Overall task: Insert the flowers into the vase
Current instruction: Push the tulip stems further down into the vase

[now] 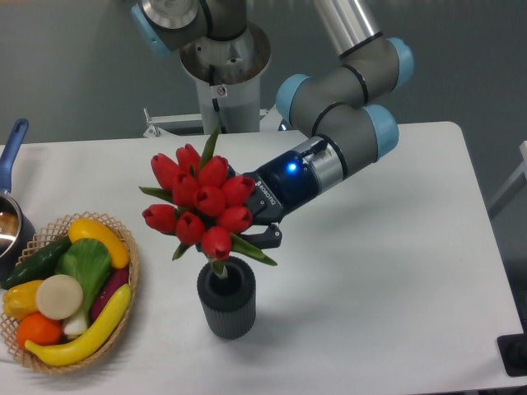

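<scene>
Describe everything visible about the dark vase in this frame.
The vase is a small dark grey cylinder with fine ribbed sides and a thick rim, matte-looking. It stands upright on the white table, right of the basket. The flowers hang over its mouth, stems entering it.

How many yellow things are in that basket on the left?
3 in the basket: a yellow pepper at the top, a small one at the left, a banana along the bottom. Others may be hidden.

White lettering on end effector (247, 216) body, reading "ROBOTIQ".
</scene>
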Tool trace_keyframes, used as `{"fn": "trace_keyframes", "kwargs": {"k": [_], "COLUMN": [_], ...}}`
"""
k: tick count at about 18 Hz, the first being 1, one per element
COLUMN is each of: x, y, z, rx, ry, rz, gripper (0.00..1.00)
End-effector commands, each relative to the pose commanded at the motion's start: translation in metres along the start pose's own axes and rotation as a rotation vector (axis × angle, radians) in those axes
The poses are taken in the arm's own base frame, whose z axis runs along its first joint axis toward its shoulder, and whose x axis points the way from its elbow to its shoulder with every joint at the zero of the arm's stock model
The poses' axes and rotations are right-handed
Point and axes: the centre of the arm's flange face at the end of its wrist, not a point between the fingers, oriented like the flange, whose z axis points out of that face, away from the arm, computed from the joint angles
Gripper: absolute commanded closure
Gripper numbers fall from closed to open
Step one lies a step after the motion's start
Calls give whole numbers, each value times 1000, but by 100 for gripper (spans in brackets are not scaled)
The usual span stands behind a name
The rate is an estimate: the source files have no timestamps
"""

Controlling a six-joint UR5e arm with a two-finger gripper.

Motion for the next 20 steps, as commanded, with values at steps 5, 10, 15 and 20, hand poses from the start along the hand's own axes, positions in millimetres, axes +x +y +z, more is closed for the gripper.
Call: {"fn": "trace_keyframes", "kwargs": {"k": [5, 10, 15, 20], "x": [-10, -21, -26, -23], "y": [21, 39, 55, 69], "z": [-5, -8, -8, -8], "rx": [1, -11, -24, -28], "ry": [-9, -16, -18, -19], "rz": [-12, -18, -30, -58], "gripper": [67, 67, 66, 66]}}
